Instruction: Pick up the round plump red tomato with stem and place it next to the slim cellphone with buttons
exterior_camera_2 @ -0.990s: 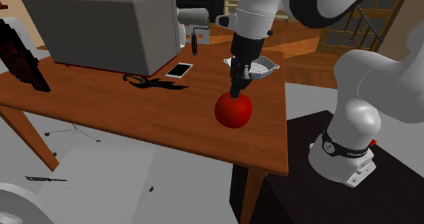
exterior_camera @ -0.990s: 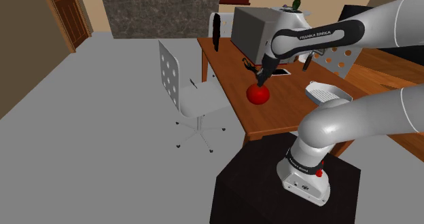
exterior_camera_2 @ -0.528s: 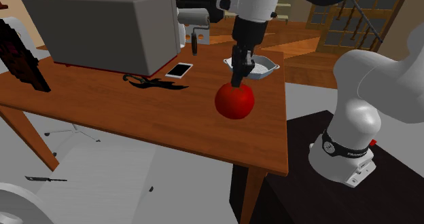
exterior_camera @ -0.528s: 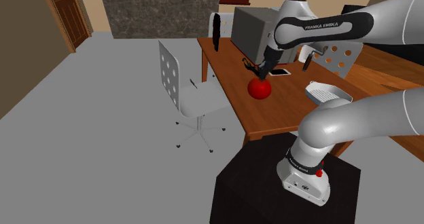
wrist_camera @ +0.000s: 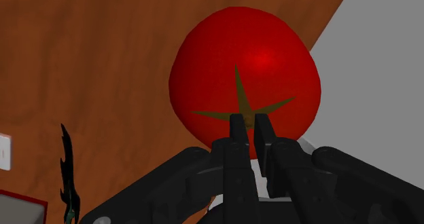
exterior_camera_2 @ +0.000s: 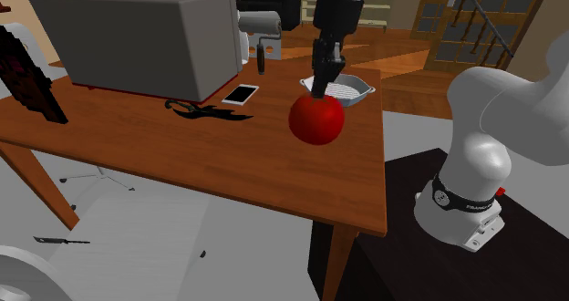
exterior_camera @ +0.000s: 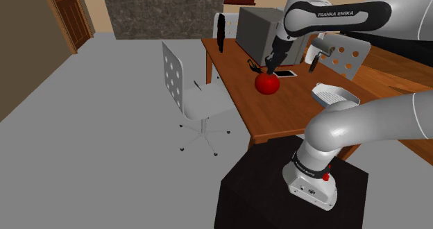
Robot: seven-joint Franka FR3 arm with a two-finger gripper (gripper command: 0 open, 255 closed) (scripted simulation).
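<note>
A round red tomato with a greenish star-shaped stem hangs above the brown table, lifted off its surface. My black gripper is shut on the tomato's stem from above. The slim white cellphone lies flat on the table beside the grey box, beyond the tomato; a sliver of it shows by the gripper's side.
A large grey box stands on the table, with a black spiky object in front of it. A white dish sits near the table edge. A white swivel chair stands alongside.
The gripper has carried the tomato higher, about straight up. Its grip on the stem is unchanged.
</note>
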